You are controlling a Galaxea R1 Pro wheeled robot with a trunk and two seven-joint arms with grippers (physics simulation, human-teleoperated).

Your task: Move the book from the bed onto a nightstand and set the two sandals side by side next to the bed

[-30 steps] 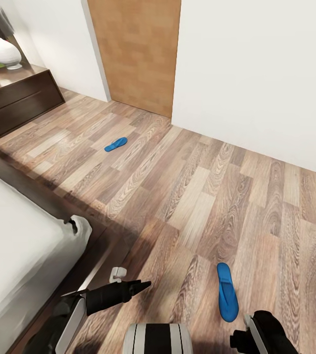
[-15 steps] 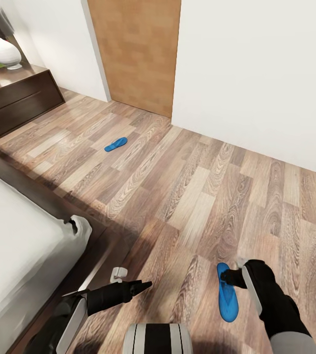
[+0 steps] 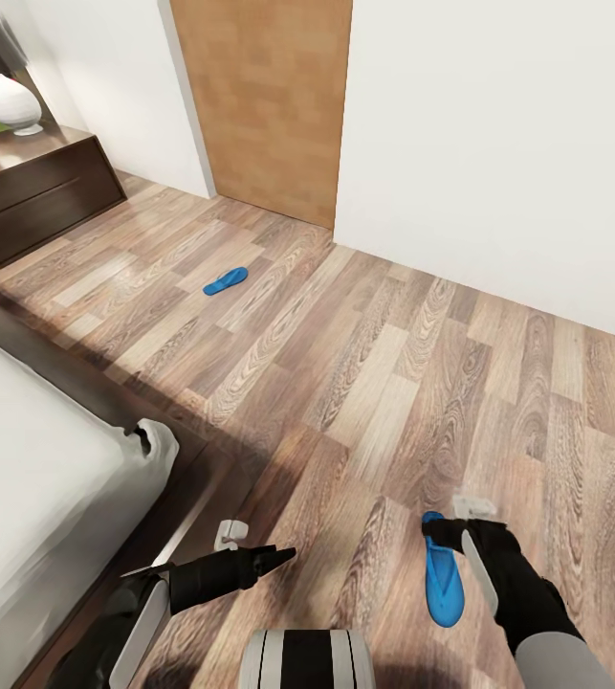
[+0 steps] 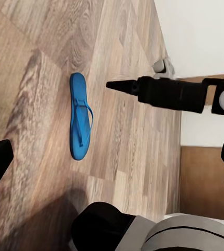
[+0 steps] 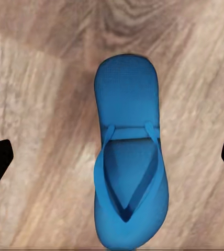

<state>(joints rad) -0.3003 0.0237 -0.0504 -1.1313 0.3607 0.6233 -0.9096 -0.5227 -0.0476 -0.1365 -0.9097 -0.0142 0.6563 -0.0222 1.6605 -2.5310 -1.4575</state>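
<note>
On the wood plank floor (image 3: 364,364) of the bedroom, beside the bed (image 3: 30,478), lie the two sandals, well apart. The near sandal (image 3: 441,572) lies strap side up close in front of the robot, at the right of the head view; the far sandal (image 3: 225,281) lies out toward the brown wooden door (image 3: 264,105), between the bed's dark frame and the white wall (image 3: 498,144). The right gripper (image 5: 112,157) hangs directly over the near sandal (image 5: 127,167), and in its wrist view the two dark jaw tips stand wide apart at either edge with the whole sandal between them, so the jaws are released and not touching it. In the head view the right arm reaches down at the sandal's heel end. The left gripper (image 3: 278,555) is held low near the bed's corner, its jaws spread in the left wrist view with nothing between them; that view also shows the near sandal (image 4: 79,123) on the floor. A dark nightstand (image 3: 30,191) with a white vase (image 3: 9,103) on it stands at the head of the bed.
</note>
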